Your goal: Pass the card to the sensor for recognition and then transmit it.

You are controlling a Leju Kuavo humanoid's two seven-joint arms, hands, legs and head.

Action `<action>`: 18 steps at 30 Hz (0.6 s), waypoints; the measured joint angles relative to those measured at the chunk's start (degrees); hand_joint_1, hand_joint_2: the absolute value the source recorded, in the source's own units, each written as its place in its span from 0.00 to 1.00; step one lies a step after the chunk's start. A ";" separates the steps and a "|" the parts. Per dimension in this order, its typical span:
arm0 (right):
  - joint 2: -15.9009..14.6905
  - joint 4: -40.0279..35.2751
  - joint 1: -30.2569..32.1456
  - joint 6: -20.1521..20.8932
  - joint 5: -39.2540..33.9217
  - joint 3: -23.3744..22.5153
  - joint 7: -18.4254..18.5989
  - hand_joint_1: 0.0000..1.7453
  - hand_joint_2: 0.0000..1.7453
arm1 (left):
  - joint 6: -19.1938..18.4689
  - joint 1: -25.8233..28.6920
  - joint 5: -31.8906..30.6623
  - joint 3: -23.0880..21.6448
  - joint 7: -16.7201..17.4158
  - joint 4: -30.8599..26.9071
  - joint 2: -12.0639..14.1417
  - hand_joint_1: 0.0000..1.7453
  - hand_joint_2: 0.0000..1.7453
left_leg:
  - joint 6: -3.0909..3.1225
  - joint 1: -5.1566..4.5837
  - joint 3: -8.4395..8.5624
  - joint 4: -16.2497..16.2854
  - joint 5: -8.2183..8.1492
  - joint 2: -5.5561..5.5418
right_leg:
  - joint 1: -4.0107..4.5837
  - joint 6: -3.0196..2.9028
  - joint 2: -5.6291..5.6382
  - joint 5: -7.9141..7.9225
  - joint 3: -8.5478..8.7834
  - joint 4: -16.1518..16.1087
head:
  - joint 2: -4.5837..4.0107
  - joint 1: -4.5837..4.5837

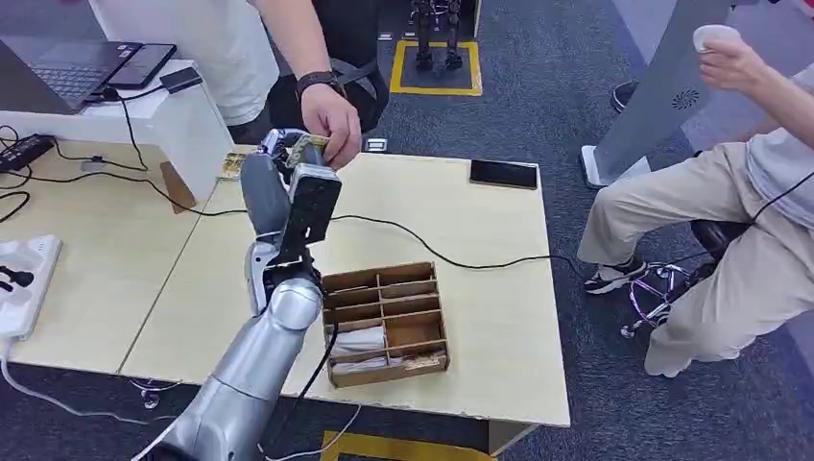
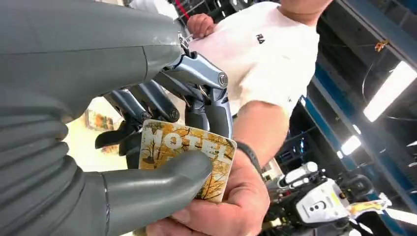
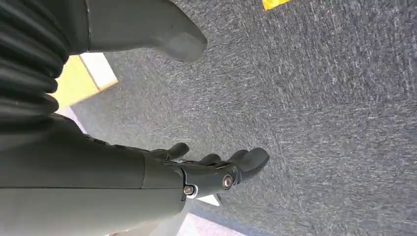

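Note:
My left hand (image 1: 288, 187) is raised above the table's far edge and pinches a motel card (image 1: 308, 145) between thumb and fingers. In the left wrist view the card (image 2: 184, 147) has an autumn-tree print with the word MOTEL, and my thumb (image 2: 162, 182) lies across its face. A person's hand (image 1: 334, 123) reaches in from the far side and grips the card's other end (image 2: 221, 206). My right hand (image 3: 211, 169) hangs over grey carpet, holding nothing, thumb held apart from the fingers.
A wooden divided box (image 1: 384, 322) with cards in it stands on the table near the front. A black phone (image 1: 504, 174) lies at the far right, and a cable (image 1: 461, 261) crosses the top. A white stand (image 1: 182, 120) with a laptop is at the left. A seated person (image 1: 739, 221) is at the right.

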 joint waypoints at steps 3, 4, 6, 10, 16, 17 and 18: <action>-0.42 0.76 0.00 0.00 0.00 0.63 0.15 0.00 1.00 | 0.04 -3.00 -1.35 0.31 0.20 3.41 0.35 1.00 1.00 | 0.00 0.00 -0.01 0.00 0.00 0.01 | 0.00 0.00 0.01 0.00 -0.01 0.00 | 0.02 0.00; -0.53 0.94 -0.01 0.00 0.00 0.79 0.15 0.00 1.00 | 0.04 -3.78 -1.86 0.61 0.26 4.27 0.42 1.00 1.00 | 0.00 0.00 -0.01 0.00 0.00 0.01 | 0.00 0.00 0.01 0.00 -0.01 0.00 | 0.02 -0.02; -0.72 1.25 -0.02 0.00 -0.02 1.07 0.33 0.00 1.00 | 0.04 -5.12 -2.73 1.31 0.04 6.09 0.55 0.63 1.00 | 0.00 0.00 -0.01 0.00 0.00 0.01 | 0.00 0.00 0.01 0.00 -0.01 0.00 | 0.02 -0.02; -1.01 1.66 -0.03 -0.04 -0.07 1.55 0.63 0.00 1.00 | 0.07 -6.27 -2.28 3.32 -2.47 8.27 0.50 0.00 1.00 | 0.00 0.00 -0.01 0.00 0.00 0.03 | 0.00 0.00 0.03 0.00 -0.02 0.00 | 0.02 -0.02; -1.18 2.12 -0.06 -0.09 -0.11 2.18 0.63 0.00 1.00 | 0.09 -6.69 -0.77 5.18 -5.05 9.10 0.00 0.00 1.00 | 0.00 0.00 -0.03 0.00 0.00 0.01 | 0.00 0.00 0.02 0.00 -0.03 0.00 | 0.02 0.00; -1.18 2.16 -0.06 -0.09 -0.18 2.23 0.63 0.00 1.00 | 0.09 -6.68 -0.35 5.20 -5.42 9.10 -0.02 0.00 1.00 | 0.00 0.00 -0.03 0.00 0.00 0.01 | 0.00 0.00 0.02 0.00 -0.03 0.00 | 0.02 -0.02; -1.18 2.18 -0.05 -0.09 -0.20 2.27 0.68 0.00 1.00 | 0.11 -6.66 0.37 5.20 -5.95 9.08 -0.06 0.00 0.00 | 0.00 0.00 -0.03 0.00 0.00 0.01 | 0.00 0.00 0.02 0.00 -0.02 0.00 | 0.02 0.00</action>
